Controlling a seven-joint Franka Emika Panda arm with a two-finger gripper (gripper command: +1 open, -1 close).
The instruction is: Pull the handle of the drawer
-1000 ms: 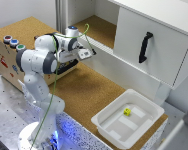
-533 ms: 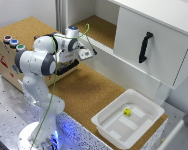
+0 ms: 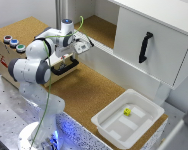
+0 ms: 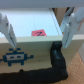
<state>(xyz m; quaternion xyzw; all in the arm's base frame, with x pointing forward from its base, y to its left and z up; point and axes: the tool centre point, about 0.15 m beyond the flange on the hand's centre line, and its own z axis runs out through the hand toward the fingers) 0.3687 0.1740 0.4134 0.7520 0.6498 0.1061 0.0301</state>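
Observation:
A white cabinet front with a black vertical handle stands at the exterior view's right. A wooden box with a black handle on its front stands at the exterior view's left. My gripper hovers over the cork board between them, near the box and far from the white front's handle. In the wrist view my gripper is open and empty. The box face and its black handle show between and below the fingers.
Three coloured buttons sit on top of the wooden box. A white tray holding a small yellow object stands at the cork board's near right corner. A low white wall runs under the cabinet.
The gripper has moved up. It is still open and empty.

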